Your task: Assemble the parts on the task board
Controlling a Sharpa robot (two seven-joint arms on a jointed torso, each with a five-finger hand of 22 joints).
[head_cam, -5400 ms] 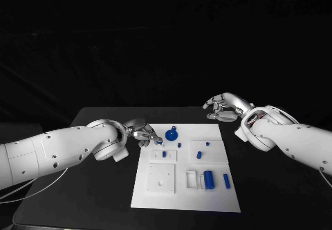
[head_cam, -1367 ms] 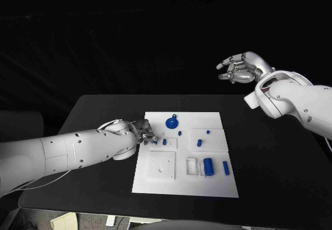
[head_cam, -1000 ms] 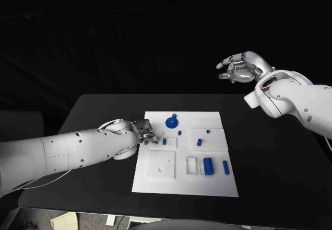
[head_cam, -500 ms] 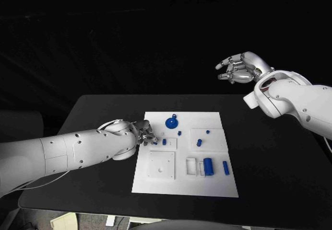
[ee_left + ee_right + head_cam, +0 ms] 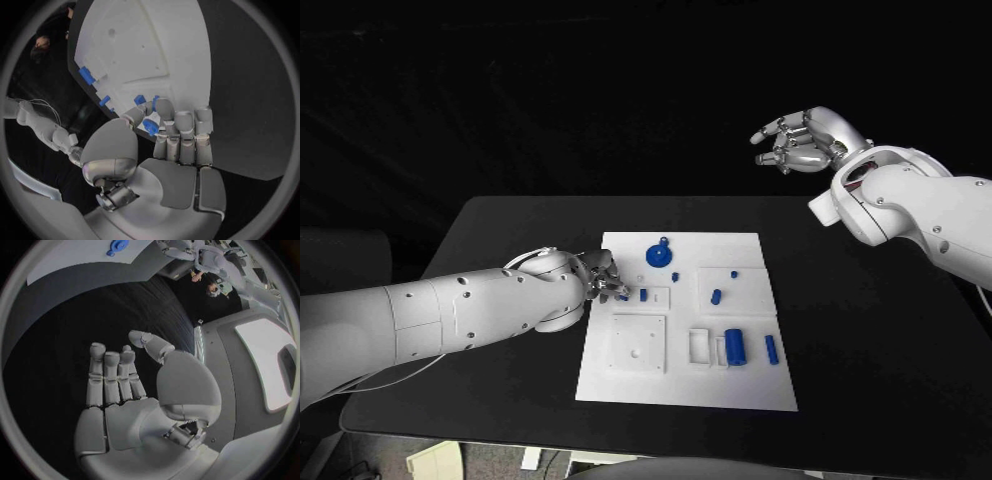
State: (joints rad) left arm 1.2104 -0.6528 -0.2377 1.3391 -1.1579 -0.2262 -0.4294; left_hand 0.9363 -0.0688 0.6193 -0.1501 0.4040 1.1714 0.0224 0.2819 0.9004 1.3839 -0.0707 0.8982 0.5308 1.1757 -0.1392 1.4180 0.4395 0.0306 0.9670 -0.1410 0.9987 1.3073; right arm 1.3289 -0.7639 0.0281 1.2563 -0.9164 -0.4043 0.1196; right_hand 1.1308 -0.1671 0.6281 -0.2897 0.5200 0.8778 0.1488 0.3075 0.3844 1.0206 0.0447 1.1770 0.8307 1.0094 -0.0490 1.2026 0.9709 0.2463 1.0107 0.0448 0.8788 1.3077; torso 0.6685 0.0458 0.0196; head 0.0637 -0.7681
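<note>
The left robot hand [image 5: 600, 277] sits low at the left edge of the white task board [image 5: 750, 398] on the black worktop [image 5: 877, 350], its fingertips [image 5: 164, 111] pinching a small blue part [image 5: 150, 127] just over the board's far-left area. The right robot hand [image 5: 798, 141] hangs high above the far right of the worktop, well apart from the board, fingers loosely spread and holding nothing. Other blue parts [image 5: 734, 346] lie across the board.
</note>
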